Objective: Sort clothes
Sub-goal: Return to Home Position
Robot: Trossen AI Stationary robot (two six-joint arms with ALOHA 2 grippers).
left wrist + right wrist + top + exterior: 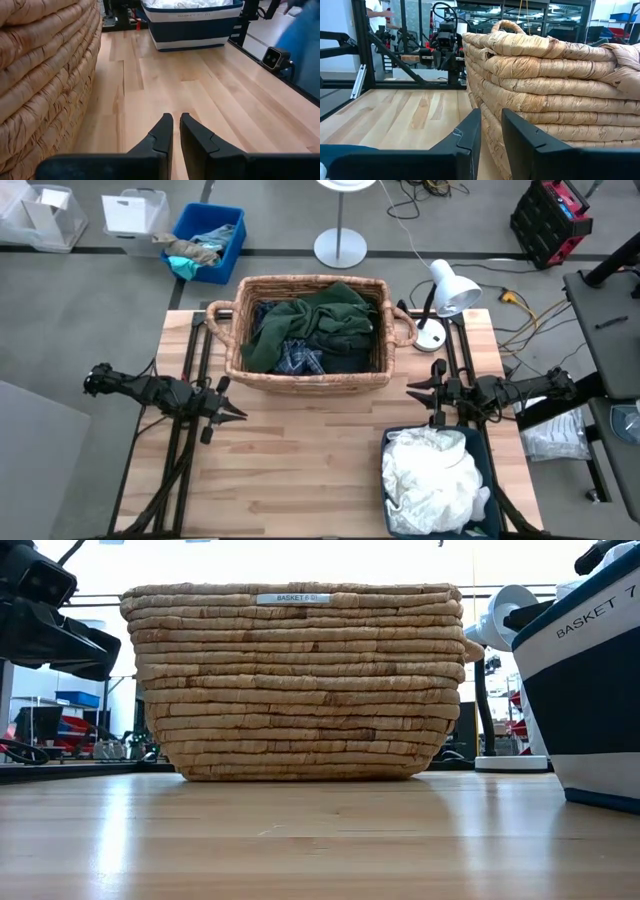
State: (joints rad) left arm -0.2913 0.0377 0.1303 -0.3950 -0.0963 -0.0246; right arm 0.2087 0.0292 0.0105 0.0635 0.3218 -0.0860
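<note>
A wicker basket (pixel 310 378) at the table's far middle holds dark clothes: a dark green garment (pixel 320 315) on top, a navy plaid one (pixel 300 358) below it. White clothes (pixel 430 475) fill a navy-and-white bin (pixel 484 448) at the near right. My left gripper (pixel 240 417) hovers shut near the basket's near left corner, above the table. My right gripper (pixel 410 389) hovers beside the basket's near right corner, between basket and bin. Its fingers (pixel 470 135) stand a little apart with nothing between them.
Bare wooden table (pixel 300 460) lies between the two grippers and left of the bin. A white desk lamp (pixel 445 295) stands at the far right corner. On the floor behind are a blue crate with teal rags (pixel 208 240) and clear boxes (pixel 40 215).
</note>
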